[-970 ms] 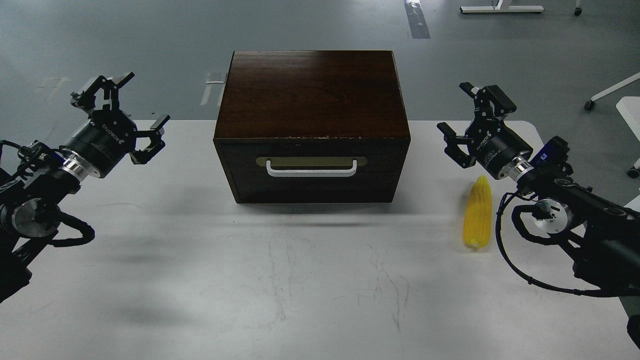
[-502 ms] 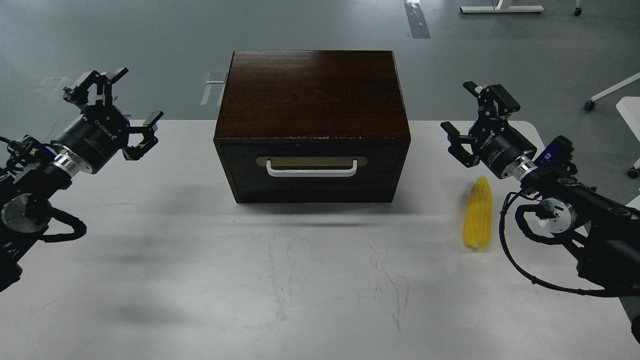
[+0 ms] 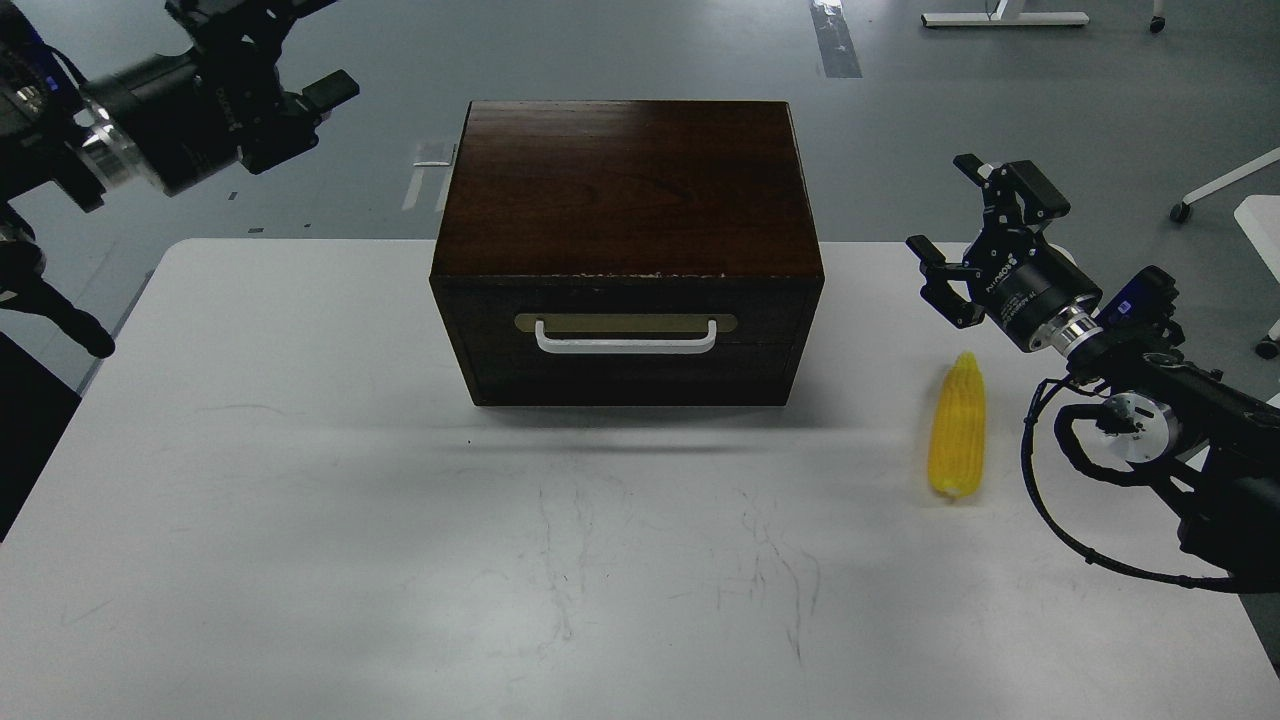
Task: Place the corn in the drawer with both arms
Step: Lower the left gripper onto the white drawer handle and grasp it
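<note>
Head view: the task is sitting at its very start, by my reading. The corn [image 3: 957, 428] is lying flat on the white worktop [image 3: 300, 500], tapered end pointing far, to the right of the cabinet [image 3: 625, 190] and well apart from it. The drawer [image 3: 627, 340] is sitting flush in the cabinet front, fully closed, and nothing is touching its white handle [image 3: 626, 342].

The left gripper [image 3: 290, 60] is hanging high at the far left, beyond the worktop's far edge, partly cut off by the top of the view; its fingers are spread and holding nothing. The right gripper [image 3: 985, 235] is hovering just beyond the far tip of the corn, clear of it, fingers splayed apart and empty.

So nothing is done yet. What is remaining, as I judge it: one arm pulling the drawer out by the handle, the other picking up the corn, placing it inside, and probably pushing the drawer closed. The right arm looks better placed for the corn.
</note>
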Tool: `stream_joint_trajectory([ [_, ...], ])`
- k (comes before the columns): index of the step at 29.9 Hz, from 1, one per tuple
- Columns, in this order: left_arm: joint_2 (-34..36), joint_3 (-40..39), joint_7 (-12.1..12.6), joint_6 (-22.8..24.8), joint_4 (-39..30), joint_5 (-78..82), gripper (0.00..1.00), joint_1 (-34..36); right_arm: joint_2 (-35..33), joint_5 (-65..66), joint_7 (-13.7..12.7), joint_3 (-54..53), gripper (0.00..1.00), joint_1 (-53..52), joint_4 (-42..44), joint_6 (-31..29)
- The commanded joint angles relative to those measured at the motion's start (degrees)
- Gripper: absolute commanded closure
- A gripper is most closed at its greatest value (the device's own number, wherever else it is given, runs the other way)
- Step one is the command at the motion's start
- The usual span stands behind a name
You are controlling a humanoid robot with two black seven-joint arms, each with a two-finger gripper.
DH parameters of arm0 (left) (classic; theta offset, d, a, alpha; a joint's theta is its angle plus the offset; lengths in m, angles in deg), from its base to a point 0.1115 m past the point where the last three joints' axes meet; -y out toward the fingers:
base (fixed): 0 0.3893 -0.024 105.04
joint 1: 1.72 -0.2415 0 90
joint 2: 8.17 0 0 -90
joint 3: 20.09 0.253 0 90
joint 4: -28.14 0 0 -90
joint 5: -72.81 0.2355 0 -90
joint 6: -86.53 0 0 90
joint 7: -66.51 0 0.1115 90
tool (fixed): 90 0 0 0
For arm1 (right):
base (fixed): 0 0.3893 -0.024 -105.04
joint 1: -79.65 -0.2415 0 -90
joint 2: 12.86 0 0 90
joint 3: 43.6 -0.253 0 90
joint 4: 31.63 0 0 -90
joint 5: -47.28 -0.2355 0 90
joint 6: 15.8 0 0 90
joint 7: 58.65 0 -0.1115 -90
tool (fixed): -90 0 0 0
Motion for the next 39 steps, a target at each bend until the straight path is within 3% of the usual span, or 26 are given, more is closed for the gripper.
stream_joint_trajectory([
  [1,0.6,0.0,-0.2,0.0,-9.5,15.1,0.02,3.5,-0.1,0.0,0.0,0.0,0.00,0.0,0.0,0.1],
  [4,0.4,0.2,-0.2,0.0,-16.1,24.5,0.02,6.1,-0.6,0.0,0.0,0.0,0.00,0.0,0.0,0.1],
  [10,-1.0,3.7,-0.3,0.0,-21.6,37.5,0.02,10.8,-0.9,0.3,0.0,0.3,0.00,0.1,0.4,0.1],
  [16,-6.8,15.8,-0.6,0.0,-21.1,46.0,0.02,20.5,-1.9,0.3,0.0,0.3,0.00,0.1,0.2,0.3],
  [20,-9.6,22.8,-2.5,0.0,-21.0,52.1,0.02,24.3,-2.8,0.3,0.0,0.3,0.00,0.1,0.1,0.2],
  [28,-12.8,29.4,-7.5,0.0,-17.7,64.5,0.02,26.0,-4.4,0.3,0.0,0.3,0.00,0.1,0.0,0.2],
  [35,-14.5,39.0,-7.6,0.0,-17.1,71.2,0.02,27.4,-4.7,0.3,0.0,0.3,0.00,0.2,0.0,0.2],
  [39,-15.2,40.3,-7.6,0.0,-16.4,72.6,0.02,27.4,-5.1,0.3,0.0,0.4,0.00,0.6,0.0,0.3],
])
